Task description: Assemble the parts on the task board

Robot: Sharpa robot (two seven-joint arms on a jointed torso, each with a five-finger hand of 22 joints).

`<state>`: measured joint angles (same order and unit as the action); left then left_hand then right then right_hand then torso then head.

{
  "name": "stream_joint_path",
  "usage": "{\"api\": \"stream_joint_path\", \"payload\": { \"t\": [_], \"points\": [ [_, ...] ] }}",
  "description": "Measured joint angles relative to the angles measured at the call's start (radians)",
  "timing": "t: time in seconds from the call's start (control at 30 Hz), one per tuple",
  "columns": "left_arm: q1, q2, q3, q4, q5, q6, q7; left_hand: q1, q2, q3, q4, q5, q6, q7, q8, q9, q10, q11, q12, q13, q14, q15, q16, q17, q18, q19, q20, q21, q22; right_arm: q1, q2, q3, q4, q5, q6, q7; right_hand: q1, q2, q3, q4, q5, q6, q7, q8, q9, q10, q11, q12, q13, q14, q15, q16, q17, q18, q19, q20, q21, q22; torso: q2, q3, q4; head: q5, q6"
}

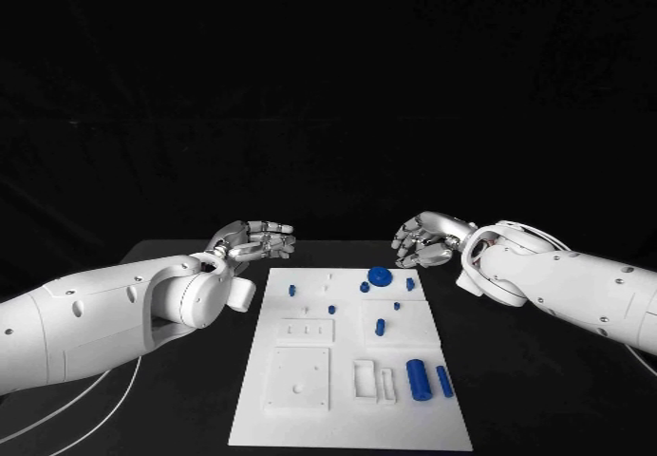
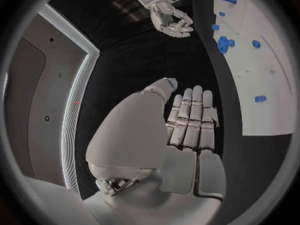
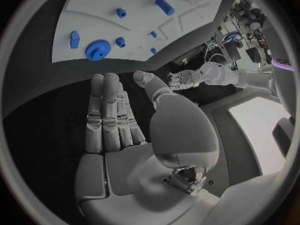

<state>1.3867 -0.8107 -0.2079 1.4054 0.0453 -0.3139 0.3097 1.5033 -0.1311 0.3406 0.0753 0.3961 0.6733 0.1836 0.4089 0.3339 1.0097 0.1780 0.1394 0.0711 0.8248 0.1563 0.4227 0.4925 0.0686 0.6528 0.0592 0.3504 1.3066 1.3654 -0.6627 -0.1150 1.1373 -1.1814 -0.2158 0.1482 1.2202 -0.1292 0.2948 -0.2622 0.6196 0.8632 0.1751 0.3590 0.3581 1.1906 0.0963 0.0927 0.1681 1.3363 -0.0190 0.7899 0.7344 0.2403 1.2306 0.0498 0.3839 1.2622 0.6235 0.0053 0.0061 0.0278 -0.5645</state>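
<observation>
A black table (image 1: 548,380) spreads beneath everything, its surface dark and plain. White cables (image 1: 83,404) lie curved across its near left corner. Behind it hangs a black backdrop (image 1: 328,95).

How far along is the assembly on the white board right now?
Barely started, it seems. Blue parts such as the gear and the big cylinder lie loose on the board. The left hand and right hand hold nothing, so all placing remains.

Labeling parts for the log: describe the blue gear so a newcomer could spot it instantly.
Start at the white task board in the middle of the black table and go to its far edge, on the right hand's side. The blue gear sits there: a round toothed disc, broader than the small pegs beside it.
</observation>
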Motion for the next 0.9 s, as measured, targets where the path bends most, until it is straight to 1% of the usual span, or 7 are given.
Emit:
{"api": "stream_joint_path", "payload": {
  "t": [0.07,0.1,0.23,0.4,0.47,0.6,0.9],
  "points": [
    [0.002,-0.007,0.002,0.012,-0.001,0.005,0.001,-0.059,0.002,0.033,-0.063,-0.055,0.004,0.002,-0.004,0.000,0.000,0.000,-0.005,0.000,0.000,0.000,0.008,-0.009,0.000,0.000,0.000,-0.001,0.002,0.006,0.006,0.003,0.008,-0.047,0.012,-0.011,-0.014,0.001,0.034,-0.024,-0.007,0.012,-0.002,0.000,0.006,0.000,0.000,-0.012,0.000,0.018,-0.001,0.058,0.035,0.000,0.035,-0.020,0.035,0.026,0.009,0.0005,0.0038,-0.002,0.004],
    [0.002,-0.009,0.002,0.017,-0.001,0.007,0.002,-0.112,0.005,0.069,-0.125,-0.080,0.008,0.002,-0.011,0.000,0.005,-0.002,-0.011,0.000,0.000,0.000,0.013,-0.018,0.000,0.006,-0.002,-0.005,0.002,0.008,0.008,0.003,0.013,-0.068,0.017,-0.016,-0.015,0.000,0.058,-0.028,-0.013,0.015,-0.004,0.000,0.007,-0.003,-0.002,-0.020,-0.001,0.022,-0.001,0.086,0.052,0.000,0.044,-0.029,0.051,0.039,0.013,0.0008,0.0053,-0.002,0.005],
    [0.003,-0.017,0.006,0.038,-0.002,0.013,0.002,-0.290,0.030,0.193,-0.317,-0.091,0.015,0.002,-0.020,0.003,0.012,-0.001,-0.020,0.000,0.000,0.000,0.034,-0.039,-0.001,0.011,0.000,0.001,0.002,0.016,0.016,0.005,0.031,-0.154,0.034,-0.038,0.003,-0.009,0.203,-0.024,-0.015,0.013,-0.007,-0.009,0.002,-0.013,0.002,-0.023,-0.012,0.025,-0.001,0.177,0.100,-0.006,0.072,-0.040,0.104,0.046,0.030,0.0012,0.0133,-0.008,0.013],
    [0.013,-0.039,0.012,0.066,-0.003,0.016,0.003,-0.315,0.031,0.213,-0.339,-0.104,0.015,0.002,-0.020,0.007,0.012,-0.001,-0.020,0.000,0.000,0.000,0.034,-0.044,-0.002,0.011,0.000,0.006,0.002,0.029,0.025,0.005,0.056,-0.253,0.051,-0.065,-0.021,-0.033,0.297,-0.028,-0.029,0.016,-0.011,-0.013,0.001,-0.015,0.004,-0.023,-0.025,0.007,0.006,0.233,0.115,-0.007,0.072,-0.040,0.155,0.046,0.048,0.0017,0.0218,-0.015,0.016],
    [0.017,-0.047,0.015,0.075,-0.003,0.016,0.003,-0.323,0.031,0.216,-0.347,-0.123,0.015,0.002,-0.020,0.009,0.012,-0.001,-0.020,0.000,0.000,0.000,0.041,-0.046,-0.003,0.011,0.000,0.009,0.002,0.031,0.026,0.005,0.068,-0.283,0.055,-0.074,-0.034,-0.044,0.287,-0.031,-0.071,0.016,-0.011,-0.013,0.002,-0.019,0.008,-0.023,-0.028,0.006,0.007,0.243,0.116,-0.007,0.072,-0.040,0.169,0.046,0.054,0.0017,0.0246,-0.017,0.016],
    [0.021,-0.067,0.038,0.095,-0.003,0.017,0.004,-0.347,0.022,0.218,-0.349,-0.240,0.015,0.002,-0.020,0.014,0.012,-0.001,-0.024,0.000,0.000,0.000,0.050,-0.052,-0.007,0.011,0.000,0.020,0.002,0.031,0.023,0.006,0.100,-0.343,0.059,-0.094,-0.045,-0.043,0.245,-0.032,-0.188,0.010,-0.018,-0.013,0.004,-0.042,0.013,-0.027,-0.039,0.001,0.013,0.257,0.116,-0.007,0.072,-0.040,0.184,0.046,0.066,0.0006,0.0319,-0.023,0.019],
    [0.022,-0.078,0.037,0.113,-0.003,0.017,0.005,-0.356,0.013,0.217,-0.349,-0.293,0.015,0.002,-0.020,0.018,0.012,-0.001,-0.024,0.000,-0.004,0.004,0.050,-0.057,-0.009,0.011,0.000,0.020,0.002,0.031,0.022,0.006,0.113,-0.420,0.058,-0.119,-0.045,-0.043,0.221,-0.032,-0.236,0.009,-0.018,-0.013,0.007,-0.045,0.016,-0.027,-0.048,0.000,0.014,0.270,0.111,-0.008,0.072,-0.040,0.201,0.046,0.085,-0.0042,0.0464,-0.037,0.024]
  ]
}}
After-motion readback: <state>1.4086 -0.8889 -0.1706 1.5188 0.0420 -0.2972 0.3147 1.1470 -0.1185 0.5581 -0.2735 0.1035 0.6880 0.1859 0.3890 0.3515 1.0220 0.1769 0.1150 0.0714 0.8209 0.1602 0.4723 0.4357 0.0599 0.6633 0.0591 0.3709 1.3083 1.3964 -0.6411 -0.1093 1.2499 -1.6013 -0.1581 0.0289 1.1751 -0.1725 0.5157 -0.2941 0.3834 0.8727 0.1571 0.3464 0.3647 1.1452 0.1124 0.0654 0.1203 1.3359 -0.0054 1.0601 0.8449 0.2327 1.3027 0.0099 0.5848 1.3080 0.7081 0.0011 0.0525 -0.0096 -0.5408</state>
